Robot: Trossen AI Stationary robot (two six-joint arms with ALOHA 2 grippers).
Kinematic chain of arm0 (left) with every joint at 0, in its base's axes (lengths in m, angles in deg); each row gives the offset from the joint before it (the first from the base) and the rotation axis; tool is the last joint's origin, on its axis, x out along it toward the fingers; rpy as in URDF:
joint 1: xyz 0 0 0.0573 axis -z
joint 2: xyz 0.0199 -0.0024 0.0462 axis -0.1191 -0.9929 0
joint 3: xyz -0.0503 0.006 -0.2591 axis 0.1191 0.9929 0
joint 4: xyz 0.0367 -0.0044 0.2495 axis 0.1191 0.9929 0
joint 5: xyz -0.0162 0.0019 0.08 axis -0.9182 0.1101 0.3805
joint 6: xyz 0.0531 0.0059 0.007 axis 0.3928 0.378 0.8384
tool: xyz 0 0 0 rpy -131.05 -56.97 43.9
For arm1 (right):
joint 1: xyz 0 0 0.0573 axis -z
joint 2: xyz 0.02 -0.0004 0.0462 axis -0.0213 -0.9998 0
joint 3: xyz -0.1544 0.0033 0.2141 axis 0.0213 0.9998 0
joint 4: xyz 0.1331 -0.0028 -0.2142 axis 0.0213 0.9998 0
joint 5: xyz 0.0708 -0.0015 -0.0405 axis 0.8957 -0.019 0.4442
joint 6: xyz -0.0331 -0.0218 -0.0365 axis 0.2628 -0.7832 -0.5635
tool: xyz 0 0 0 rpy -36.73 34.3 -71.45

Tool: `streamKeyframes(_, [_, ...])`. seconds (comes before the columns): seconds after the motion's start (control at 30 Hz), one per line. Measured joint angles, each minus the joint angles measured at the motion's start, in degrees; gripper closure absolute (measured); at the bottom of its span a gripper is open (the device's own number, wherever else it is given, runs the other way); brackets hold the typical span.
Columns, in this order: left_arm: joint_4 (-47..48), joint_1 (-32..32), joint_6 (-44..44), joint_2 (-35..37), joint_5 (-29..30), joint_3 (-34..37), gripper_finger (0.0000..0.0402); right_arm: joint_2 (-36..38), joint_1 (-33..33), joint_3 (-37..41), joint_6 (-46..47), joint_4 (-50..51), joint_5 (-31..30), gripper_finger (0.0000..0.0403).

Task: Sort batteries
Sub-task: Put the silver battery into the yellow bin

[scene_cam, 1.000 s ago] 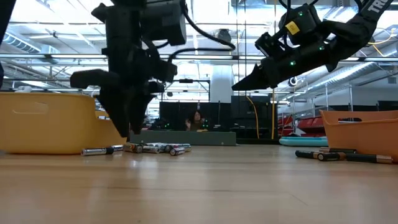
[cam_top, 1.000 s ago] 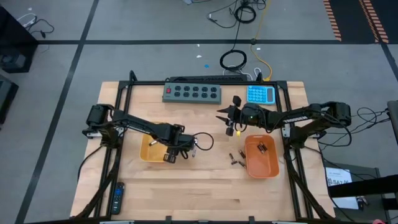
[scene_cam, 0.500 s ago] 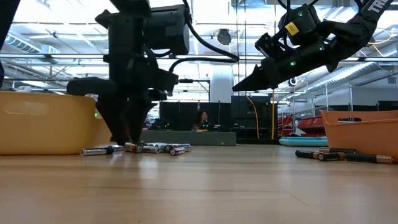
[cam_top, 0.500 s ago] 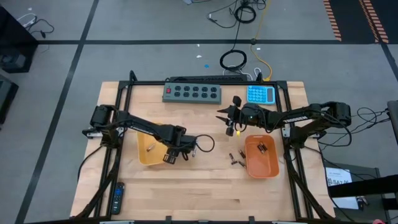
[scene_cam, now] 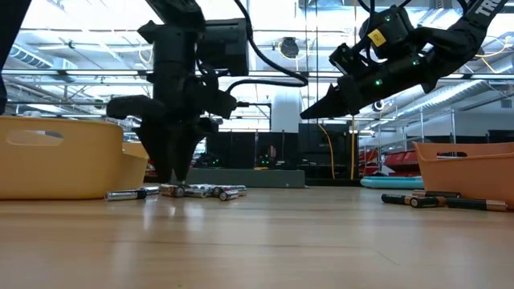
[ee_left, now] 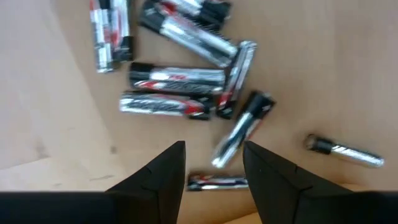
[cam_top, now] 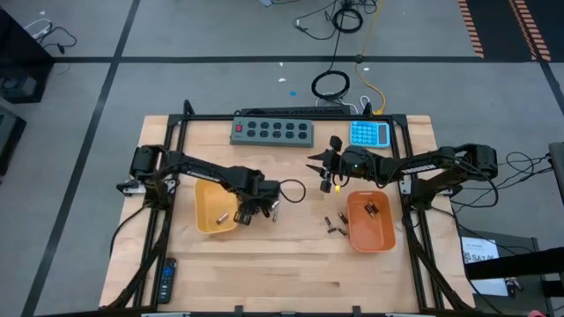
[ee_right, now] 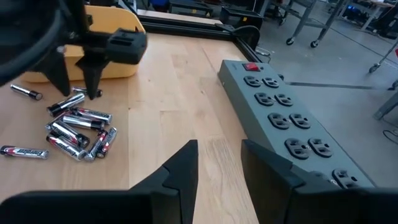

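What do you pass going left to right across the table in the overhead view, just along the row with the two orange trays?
Left orange tray → left gripper over the silver batteries → loose dark batteries → right orange tray.

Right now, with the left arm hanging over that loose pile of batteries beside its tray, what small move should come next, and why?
Probably a short descent: the left gripper hovers open and empty just above the pile of batteries, and one silver battery lies almost between its fingers. Lowering onto that one and closing looks the natural step. The right gripper waits open near the power strip.
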Motion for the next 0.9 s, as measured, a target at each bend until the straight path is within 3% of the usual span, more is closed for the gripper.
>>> streamKeyframes(0.3, [-3.22,-4.53,2.88,0.0,0.84,-5.37,0.0236,0.0,0.07,0.0,-0.04,0.5,1.31,0.0289])
streamKeyframes(0.57, [-8.81,-6.9,3.82,0.0,-2.38,-5.62,0.0245,0.0,0.07,0.0,0.62,1.38,1.4,0.0289])
streamKeyframes(0.9, [-1.75,-7.36,-1.21,-5.56,-4.17,-8.68,0.0245,-0.02,0.09,3.55,1.83,-3.42,1.21,0.0289])
